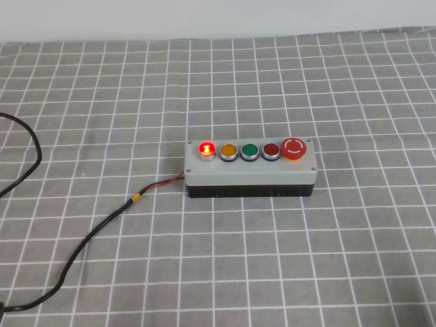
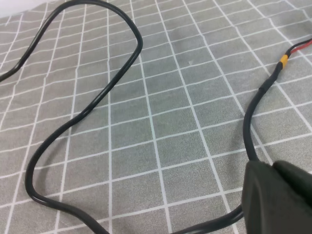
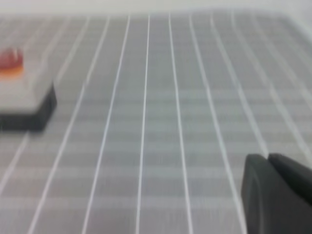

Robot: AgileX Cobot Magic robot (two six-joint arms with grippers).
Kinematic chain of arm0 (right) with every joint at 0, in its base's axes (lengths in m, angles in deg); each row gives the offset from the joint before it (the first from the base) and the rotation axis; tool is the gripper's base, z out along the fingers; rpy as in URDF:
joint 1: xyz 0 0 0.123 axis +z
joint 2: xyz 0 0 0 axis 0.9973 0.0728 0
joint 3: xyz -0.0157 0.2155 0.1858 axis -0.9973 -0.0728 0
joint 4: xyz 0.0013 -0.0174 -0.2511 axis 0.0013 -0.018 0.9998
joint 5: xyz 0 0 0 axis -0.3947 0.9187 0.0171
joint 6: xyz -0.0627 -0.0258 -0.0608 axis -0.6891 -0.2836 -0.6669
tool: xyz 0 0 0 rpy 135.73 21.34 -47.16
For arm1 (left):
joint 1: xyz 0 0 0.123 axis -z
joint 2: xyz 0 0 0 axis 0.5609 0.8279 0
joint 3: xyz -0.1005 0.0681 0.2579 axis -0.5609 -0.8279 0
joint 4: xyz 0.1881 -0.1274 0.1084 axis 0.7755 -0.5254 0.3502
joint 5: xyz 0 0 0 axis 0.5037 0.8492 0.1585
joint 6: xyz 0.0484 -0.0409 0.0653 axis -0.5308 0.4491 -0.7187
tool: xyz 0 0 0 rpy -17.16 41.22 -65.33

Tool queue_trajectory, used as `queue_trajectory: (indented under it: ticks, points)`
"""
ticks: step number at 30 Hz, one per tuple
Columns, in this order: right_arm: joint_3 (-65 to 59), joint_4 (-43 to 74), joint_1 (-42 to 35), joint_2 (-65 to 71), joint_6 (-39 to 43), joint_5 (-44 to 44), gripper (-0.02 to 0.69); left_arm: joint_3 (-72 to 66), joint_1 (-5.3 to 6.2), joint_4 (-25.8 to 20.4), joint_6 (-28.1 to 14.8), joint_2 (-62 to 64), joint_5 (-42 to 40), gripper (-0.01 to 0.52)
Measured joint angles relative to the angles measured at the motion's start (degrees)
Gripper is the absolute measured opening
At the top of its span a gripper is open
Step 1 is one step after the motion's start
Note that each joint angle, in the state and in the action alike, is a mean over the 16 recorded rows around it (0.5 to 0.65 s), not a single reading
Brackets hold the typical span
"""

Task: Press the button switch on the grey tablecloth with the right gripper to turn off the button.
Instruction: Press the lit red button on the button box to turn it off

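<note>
Sits near the middle of the cloth [image 1: 354, 259], a touch toward 3 o'clock: the switch box [image 1: 251, 174], long side running 9 to 3. Carries five caps in one row on top. At the 9 o'clock end glows the button [image 1: 206, 149], bright red, raised, ringed by a silver collar. Then, toward 3 o'clock: yellow, green, a darker flush red, and the big mushroom cap [image 1: 293, 148] at the far end. Leaves the box from its 9 o'clock side: a cable [image 1: 88, 238], red wire first, then black, trailing off toward 7 o'clock.

Looks rigid, that box: hard plastic shell on a black base, light enough, probably, to skid or tip on soft cloth under an off-centre shove. No need to grasp anything; better pressed straight down on the crown of the lit cap, square to the top face, with a firm short push. Small target, close to the yellow neighbour, so a wide tip risks catching both.

Shows, in the right wrist view, only a dark edge of the right gripper [image 3: 275, 192] at 5 o'clock, well apart from the box at 9 o'clock; cannot tell whether spread or closed. Likewise the left gripper [image 2: 275, 197]: a dark lump at 5 o'clock over the cable, jaw state impossible to tell.
</note>
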State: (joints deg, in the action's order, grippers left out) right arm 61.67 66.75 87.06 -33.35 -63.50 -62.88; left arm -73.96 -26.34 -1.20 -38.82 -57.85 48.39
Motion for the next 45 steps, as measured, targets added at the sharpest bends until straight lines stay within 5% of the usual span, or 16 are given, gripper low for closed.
queue_trajectory:
  ticks: [7, 17, 22, 27, 33, 39, 45]
  points:
    - [0.0, 0.0, 0.0, 0.0, 0.0, 11.52, -0.016, 0.0, 0.0, 0.06, 0.0, 0.0, 0.0, -0.003]
    - [1.16, -1.15, 0.0, -0.12, 0.72, 40.75, -0.016, 0.0, 0.0, 0.1, 0.0, 0.0, 0.0, -0.003]
    - [6.56, -2.09, 0.0, -0.17, 3.8, 46.03, -0.016, 0.0, 0.0, 0.13, 0.0, 0.0, 0.0, -0.003]
    - [16.74, -2.68, 0.0, 1.58, 7.66, 36.46, -0.016, 0.0, 0.0, 0.17, 0.0, 0.0, 0.0, -0.003]
    - [32.46, -3.08, 0.0, 9.46, 10.95, 12.41, -0.016, 0.0, 0.0, 0.19, 0.0, 0.0, 0.0, -0.003]
    - [44.55, -6.29, 0.0, 23.02, 7.0, -6.59, -0.016, 0.0, 0.0, 0.19, 0.0, 0.0, 0.0, -0.003]
    - [50.38, -15.14, 0.0, 37.02, 0.45, -13.34, -0.016, 0.0, 0.0, 0.19, 0.0, 0.0, 0.0, -0.003]
